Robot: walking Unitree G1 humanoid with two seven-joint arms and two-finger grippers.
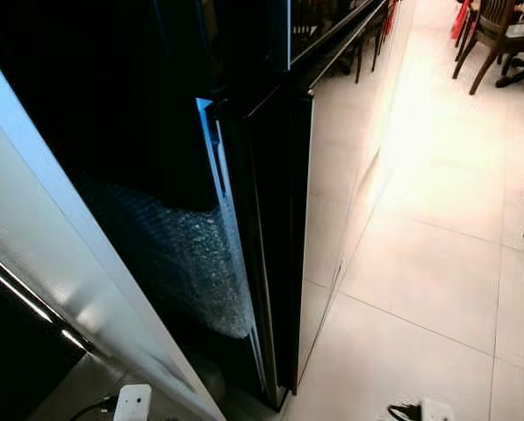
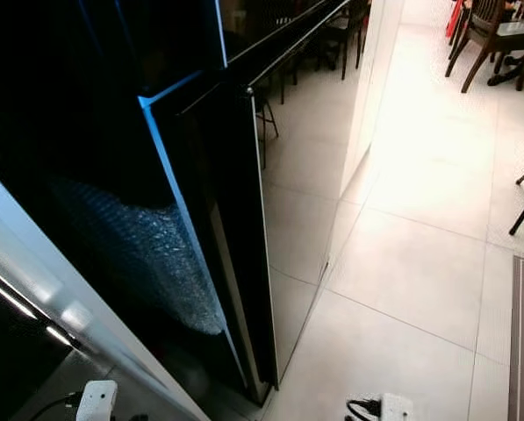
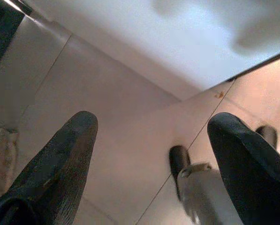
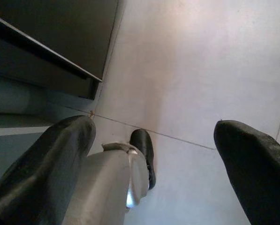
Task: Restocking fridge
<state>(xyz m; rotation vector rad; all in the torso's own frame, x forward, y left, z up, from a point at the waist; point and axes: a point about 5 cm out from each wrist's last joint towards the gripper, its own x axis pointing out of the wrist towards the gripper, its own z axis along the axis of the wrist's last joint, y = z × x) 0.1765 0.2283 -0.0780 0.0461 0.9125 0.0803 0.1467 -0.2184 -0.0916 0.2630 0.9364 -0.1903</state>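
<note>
fridge (image 1: 270,219): black, door ajar at its front edge, ready for loading | left gripper (image 3: 151,140): fingers spread, empty, hanging over floor (image 1: 419,281) | right gripper (image 4: 154,140): same, idle

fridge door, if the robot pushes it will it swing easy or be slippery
The fridge door stands ajar, so it would probably swing on its hinges. Its glossy black face mirrors the floor, so fingers may slide. It looks tall and stiff, likely heavy.

The fridge door (image 1: 279,219) is glossy black, mirror-like. Clear bubble wrap (image 1: 191,263) looks bumpy. The floor (image 1: 437,263) is smooth, pale, shiny tile. The chairs (image 1: 498,35) look like dark wood.
</note>
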